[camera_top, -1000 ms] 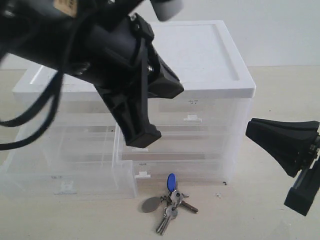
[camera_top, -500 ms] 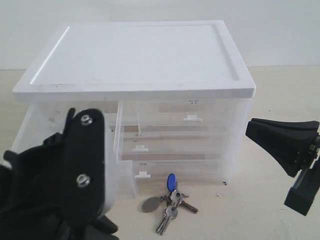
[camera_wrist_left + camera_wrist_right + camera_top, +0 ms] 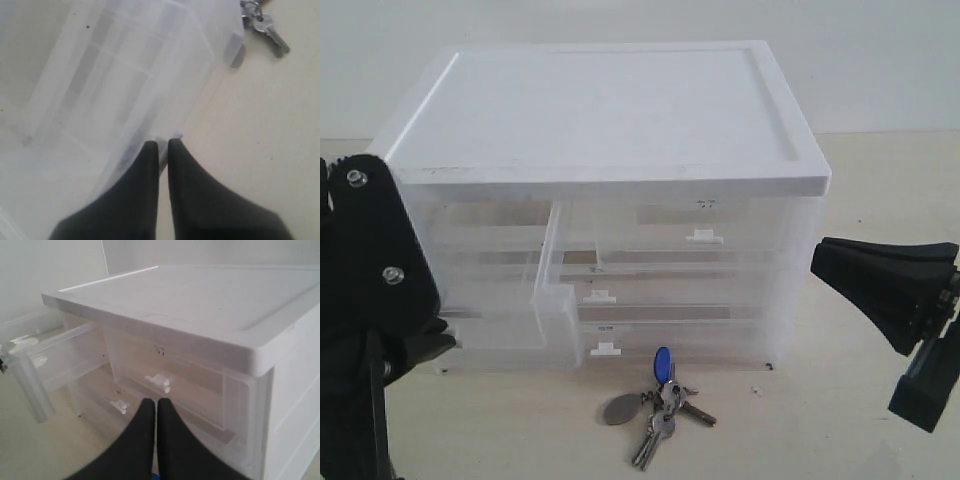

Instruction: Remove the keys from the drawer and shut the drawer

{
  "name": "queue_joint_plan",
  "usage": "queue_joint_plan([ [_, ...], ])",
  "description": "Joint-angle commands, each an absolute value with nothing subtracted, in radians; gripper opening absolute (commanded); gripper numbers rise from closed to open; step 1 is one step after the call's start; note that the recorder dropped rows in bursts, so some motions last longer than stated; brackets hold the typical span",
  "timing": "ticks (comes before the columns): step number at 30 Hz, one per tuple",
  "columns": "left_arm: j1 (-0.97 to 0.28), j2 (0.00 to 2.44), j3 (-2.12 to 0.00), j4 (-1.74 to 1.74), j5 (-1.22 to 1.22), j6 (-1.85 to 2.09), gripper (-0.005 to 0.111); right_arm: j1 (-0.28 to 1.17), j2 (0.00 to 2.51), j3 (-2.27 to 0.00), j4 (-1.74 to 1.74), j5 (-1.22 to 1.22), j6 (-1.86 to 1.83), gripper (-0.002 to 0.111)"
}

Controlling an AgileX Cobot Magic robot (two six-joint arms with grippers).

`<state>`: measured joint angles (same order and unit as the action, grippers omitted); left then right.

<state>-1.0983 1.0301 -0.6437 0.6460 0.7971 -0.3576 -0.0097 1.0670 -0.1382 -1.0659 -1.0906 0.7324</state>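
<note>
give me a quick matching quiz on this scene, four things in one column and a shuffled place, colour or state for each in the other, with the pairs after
Column A
1. keys
2. drawer
3. cabinet top
4. table

Column B
a. pulled partway out
b. beige
c. lying in front of the cabinet
d. white

Pairs: 1-c, 2-a, 3-d, 4-b
</note>
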Motion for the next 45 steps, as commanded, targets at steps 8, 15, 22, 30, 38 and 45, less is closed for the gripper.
queue_joint_plan([
  [8, -1.098, 1.054, -0.653, 0.765, 0.786, -0.435, 0.004, -0.006, 1.068, -0.142, -1.069, -1.093, 0.735, 0.000],
  [15, -1.077, 1.105, -0.653, 0.866, 0.786, -0.516, 0.004, -0.006, 1.068, -0.142, -1.073, -1.094, 0.734, 0.000],
  [22, -1.077, 1.107, -0.653, 1.025, 0.786, -0.637, 0.004, -0.006, 1.068, -0.142, -1.077, -1.103, 0.743, 0.000],
  [30, -1.026, 1.108, -0.653, 1.063, 0.800, -0.637, 0.004, -0.006, 1.068, -0.142, -1.081, -1.103, 0.745, 0.000],
  [38, -0.936, 1.108, -0.653, 1.066, 0.687, -0.659, 0.004, -0.006, 1.068, -0.142, -1.081, -1.103, 0.745, 0.000],
  [45, -0.864, 1.151, -0.653, 1.072, 0.676, -0.681, 0.004, -0.006, 1.068, -0.142, -1.081, -1.103, 0.745, 0.000],
])
